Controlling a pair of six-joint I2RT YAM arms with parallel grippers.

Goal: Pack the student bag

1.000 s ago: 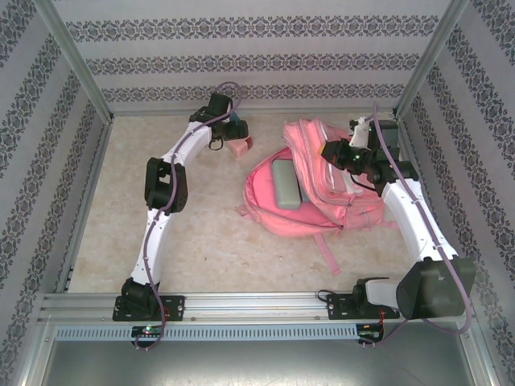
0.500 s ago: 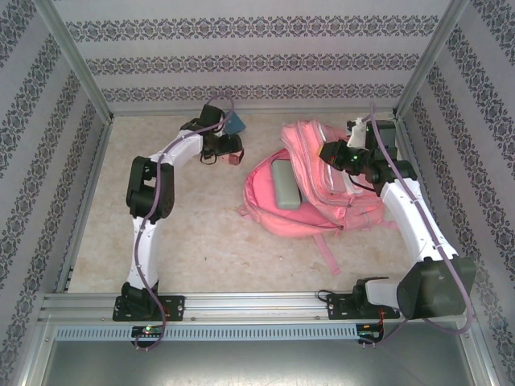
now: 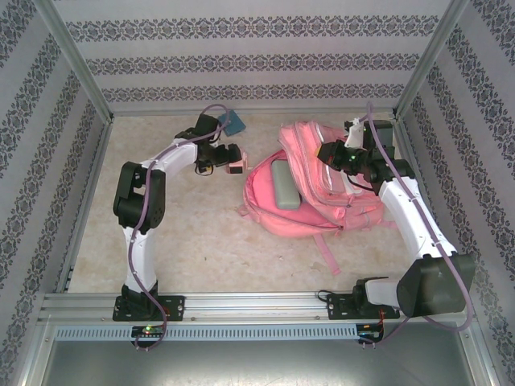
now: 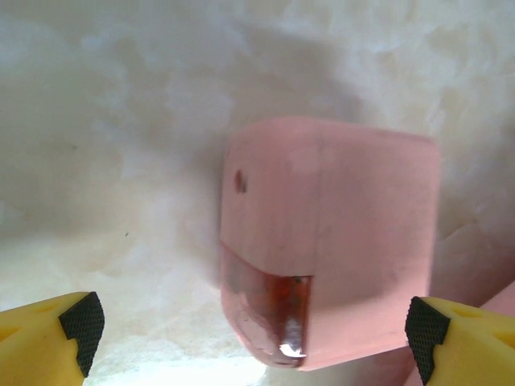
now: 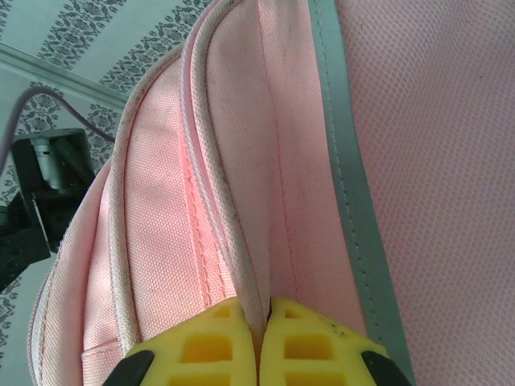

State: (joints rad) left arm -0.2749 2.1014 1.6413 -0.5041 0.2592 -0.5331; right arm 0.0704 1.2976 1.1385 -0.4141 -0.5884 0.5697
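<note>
One box [image 4: 330, 241] by wide left jaws, right jaws pinching bag [image 5: 241, 201]

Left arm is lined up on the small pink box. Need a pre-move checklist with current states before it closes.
1. Jaws of left gripper open: ok.
2. The small pink box centred in the gap: not ok, it sits toward one side.
3. Hold of right gripper on a fold of the student bag: ok, shut on it.
4. Bag mouth open, with the grey case inside: ok.
5. Room beside the case for the box: cannot tell.
6. The blue item off the path, by the back wall: ok.
</note>
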